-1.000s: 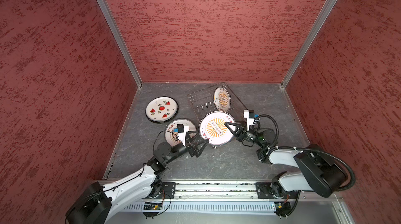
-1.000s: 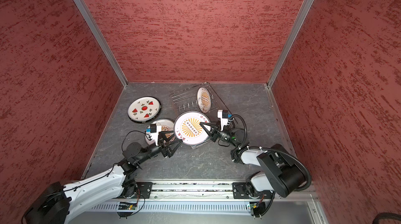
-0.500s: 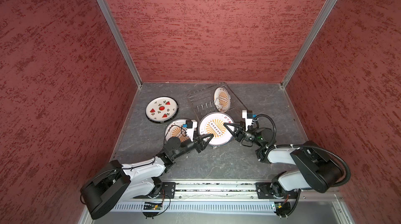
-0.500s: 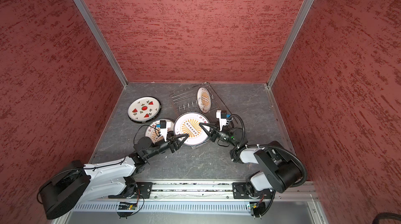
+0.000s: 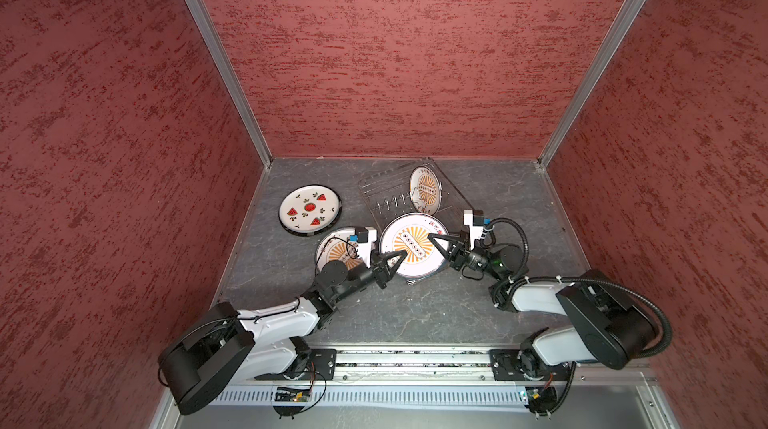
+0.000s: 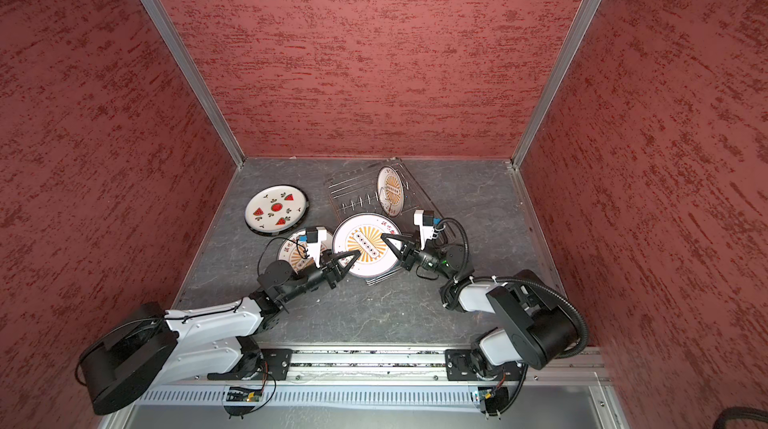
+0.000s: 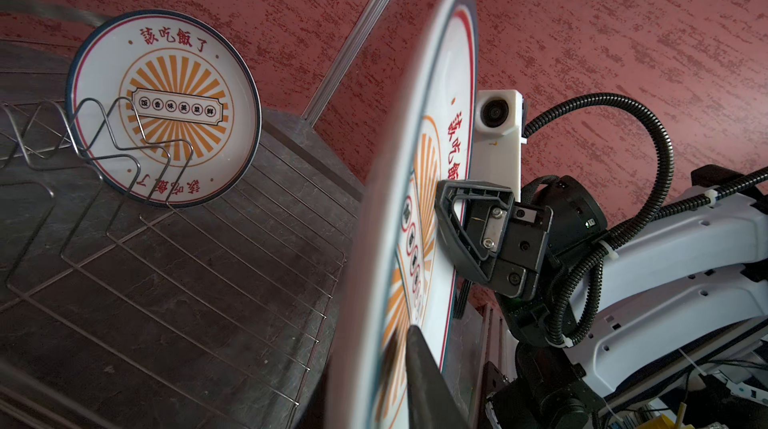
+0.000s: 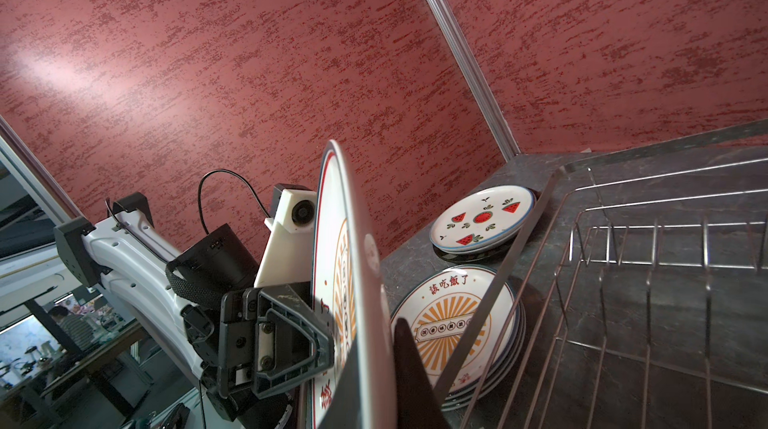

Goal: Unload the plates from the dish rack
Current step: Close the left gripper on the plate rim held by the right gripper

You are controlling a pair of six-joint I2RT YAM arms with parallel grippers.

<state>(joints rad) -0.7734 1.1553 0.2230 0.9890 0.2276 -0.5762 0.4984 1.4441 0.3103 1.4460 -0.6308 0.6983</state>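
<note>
Jaws on both arms are pinched onto one plate. The right gripper point(image 5: 434, 239) clamps the right rim of the big sunburst plate point(image 5: 409, 235). The left gripper point(image 5: 398, 259) clamps its near-left rim, one finger on the printed face and the other hidden behind.

The plate is off the table point(image 5: 415, 314) and tilted face-up toward the camera head, over the near end of the dish rack point(image 5: 388, 203), mid-scene. Can't tell if its lower edge clears the wire.

Handling, judged: rigid, glazed and slick, so it probably chips or shatters if dropped. It's a big disc, so there is real leverage on any rim pinch. The raised rim is the only hold. Two opposite pinches look right; a single pinch would likely let it swing.

Writing: red 該吃飯了 on the rim, repeated upside down opposite. The centre banner over the orange rays has six circled characters, 飯香味美菜鮮. This reads best on the smaller sunburst plate point(image 7: 164, 109). No maker's mark visible.

Outward: that smaller plate stands upright in the prongs at the rack's far right end, the only one standing there. Left of the rack, a sunburst stack point(image 8: 449, 319) lies flat. Farther left, a watermelon plate point(image 5: 309, 210) lies flat on a darker rim.
</note>
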